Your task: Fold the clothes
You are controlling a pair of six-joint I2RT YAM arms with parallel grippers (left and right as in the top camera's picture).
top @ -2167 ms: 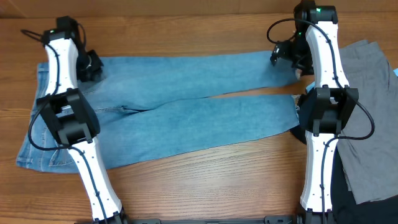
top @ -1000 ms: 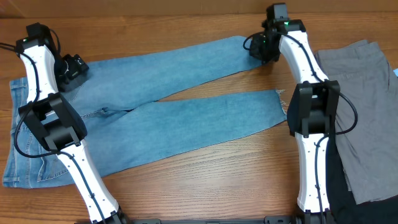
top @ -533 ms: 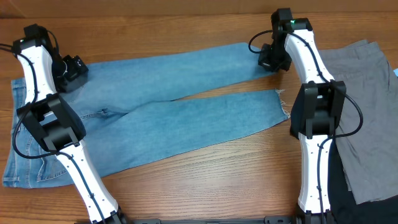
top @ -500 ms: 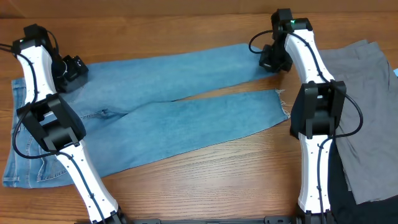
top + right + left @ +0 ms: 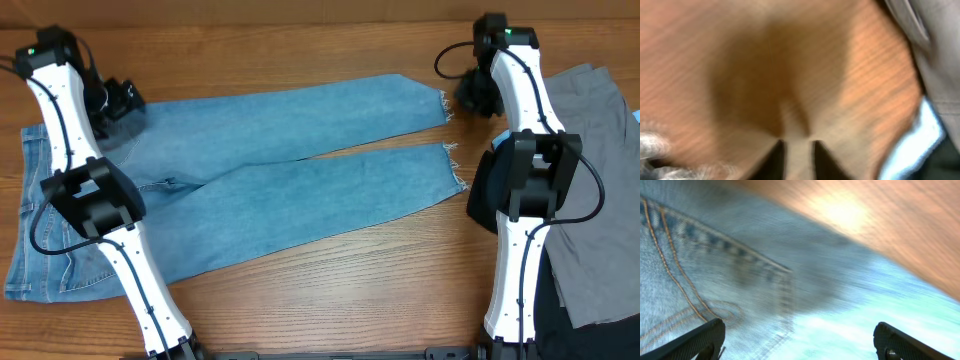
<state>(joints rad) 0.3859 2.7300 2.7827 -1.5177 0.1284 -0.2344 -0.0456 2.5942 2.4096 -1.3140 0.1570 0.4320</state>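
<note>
The left gripper (image 5: 800, 345) is spread wide and empty, low over the back pocket of the jeans (image 5: 280, 160). The right gripper (image 5: 796, 155) has its jaws slightly parted, pinching nothing, above bare table (image 5: 330, 300) just beside the upper leg's frayed hem (image 5: 440, 100). The jeans lie flat, legs splayed apart. Laying out looks finished and the first fold not yet begun. Next comes a grip on one leg's edge. Both arms stretch to the table's far side.
</note>
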